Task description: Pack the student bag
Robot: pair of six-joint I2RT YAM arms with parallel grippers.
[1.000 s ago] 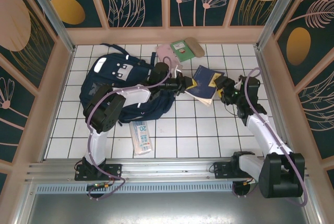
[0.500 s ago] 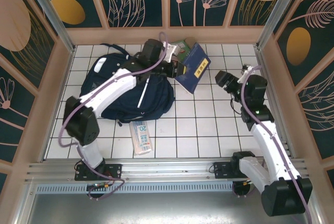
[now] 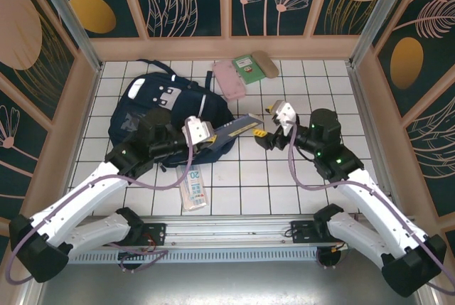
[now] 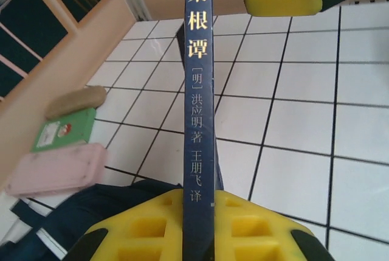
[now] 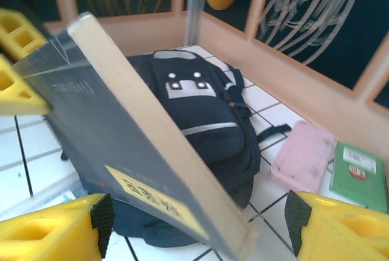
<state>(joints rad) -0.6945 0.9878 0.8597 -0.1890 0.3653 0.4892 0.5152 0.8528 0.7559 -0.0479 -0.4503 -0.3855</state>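
Observation:
The student bag [image 3: 160, 102] lies at the back left of the tiled floor, navy with a white stripe [image 5: 209, 128] and white buckle patches. My left gripper [image 3: 212, 134] [image 4: 197, 212] is shut on a dark blue book [image 3: 236, 128], spine up [image 4: 199, 90] between its yellow fingers. The book hangs tilted over the bag's right edge. My right gripper [image 3: 263, 124] [image 5: 197, 230] is open, its fingers [image 5: 42, 233] set wide on either side of the book's far end [image 5: 140, 163] without touching it.
A pink case [image 3: 229, 79], a green booklet [image 3: 249, 70] and a tan oval case [image 3: 264, 63] lie at the back by the wooden wall. A clear packet marked 20 [image 3: 192, 185] lies in front of the bag. Wooden walls [image 3: 220, 47] enclose the floor.
The left arm moved the book left and toward the front, and now holds it up over the bag's right edge. The right gripper moved left and now straddles the book's end.

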